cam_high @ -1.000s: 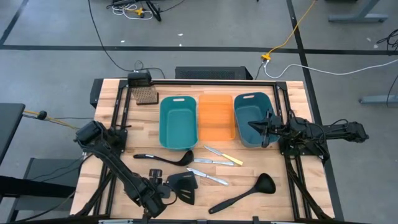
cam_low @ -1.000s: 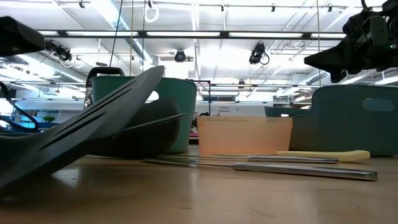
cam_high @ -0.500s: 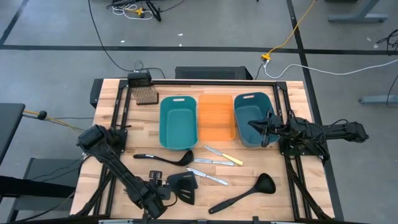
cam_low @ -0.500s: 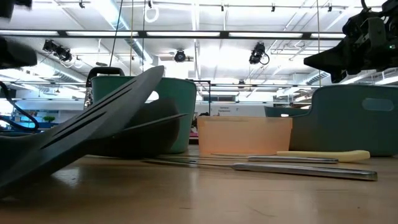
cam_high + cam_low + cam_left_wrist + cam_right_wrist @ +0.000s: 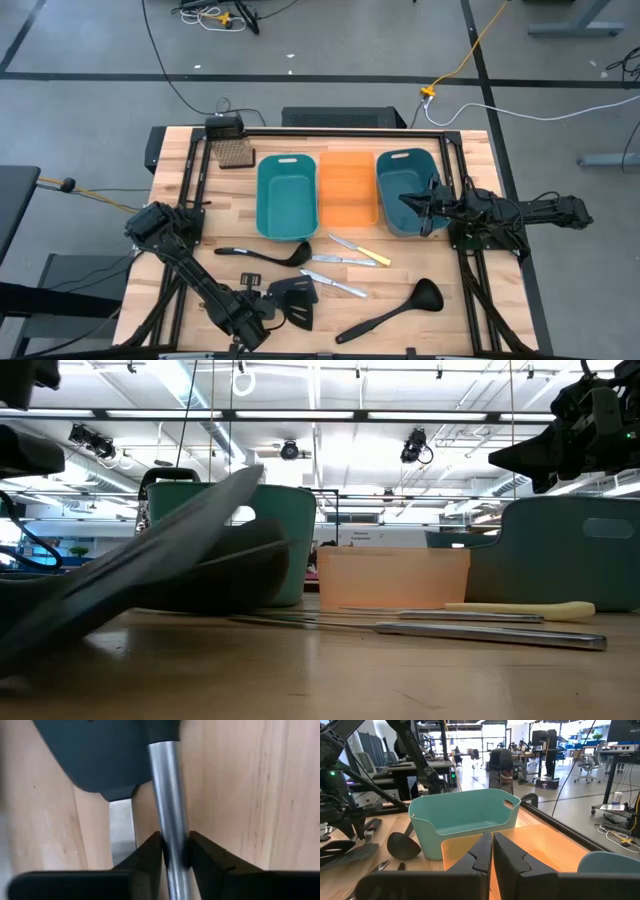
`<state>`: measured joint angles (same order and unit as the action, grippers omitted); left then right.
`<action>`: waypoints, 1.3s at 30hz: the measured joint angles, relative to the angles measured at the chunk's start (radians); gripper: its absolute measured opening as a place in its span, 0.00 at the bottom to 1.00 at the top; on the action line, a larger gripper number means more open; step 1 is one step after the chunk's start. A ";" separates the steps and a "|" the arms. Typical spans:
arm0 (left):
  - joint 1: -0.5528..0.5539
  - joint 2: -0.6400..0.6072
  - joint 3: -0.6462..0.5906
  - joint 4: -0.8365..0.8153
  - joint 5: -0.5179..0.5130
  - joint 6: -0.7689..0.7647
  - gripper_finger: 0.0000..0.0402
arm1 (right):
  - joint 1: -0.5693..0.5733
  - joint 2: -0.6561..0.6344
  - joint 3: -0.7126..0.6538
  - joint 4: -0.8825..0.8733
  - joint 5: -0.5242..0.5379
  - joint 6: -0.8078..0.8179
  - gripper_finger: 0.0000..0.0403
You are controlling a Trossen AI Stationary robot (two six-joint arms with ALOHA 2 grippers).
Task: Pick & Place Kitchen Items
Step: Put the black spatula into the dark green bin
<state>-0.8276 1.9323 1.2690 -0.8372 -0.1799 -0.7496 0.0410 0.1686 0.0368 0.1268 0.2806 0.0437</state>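
A: High view: left hand (image 5: pixel 262 312) low at the counter (image 5: pixel 455 318) front edge, on the spatula (image 5: pixel 297 297) handle. Right hand (image 5: pixel 425 207) pressed together over a teal bin (image 5: pixel 405 190).

B: Left wrist view: fingers (image 5: pixel 205 858) pinching the steel shaft (image 5: pixel 169 805). Smooth, tapered; could slip or swivel once lifted.

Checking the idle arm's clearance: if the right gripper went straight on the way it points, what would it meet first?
Probably nothing close by: the shut right gripper aims over the orange bin and the teal bin beyond.
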 joint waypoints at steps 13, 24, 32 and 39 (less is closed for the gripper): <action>-0.002 0.000 0.060 -0.109 0.022 0.036 0.19 | 0.000 0.000 0.000 0.000 0.000 0.000 0.07; -0.008 0.001 0.359 -0.437 -0.189 0.182 0.19 | 0.000 0.000 0.000 0.000 0.000 0.000 0.07; 0.042 -0.010 0.539 -0.728 -0.570 0.350 0.19 | 0.000 0.000 0.000 0.000 0.000 0.000 0.07; 0.195 -0.057 0.525 -0.733 -0.769 0.555 0.19 | 0.000 0.002 0.000 0.007 -0.001 0.017 0.07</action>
<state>-0.6323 1.8751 1.7939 -1.5701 -0.9490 -0.1942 0.0409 0.1706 0.0364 0.1341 0.2794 0.0605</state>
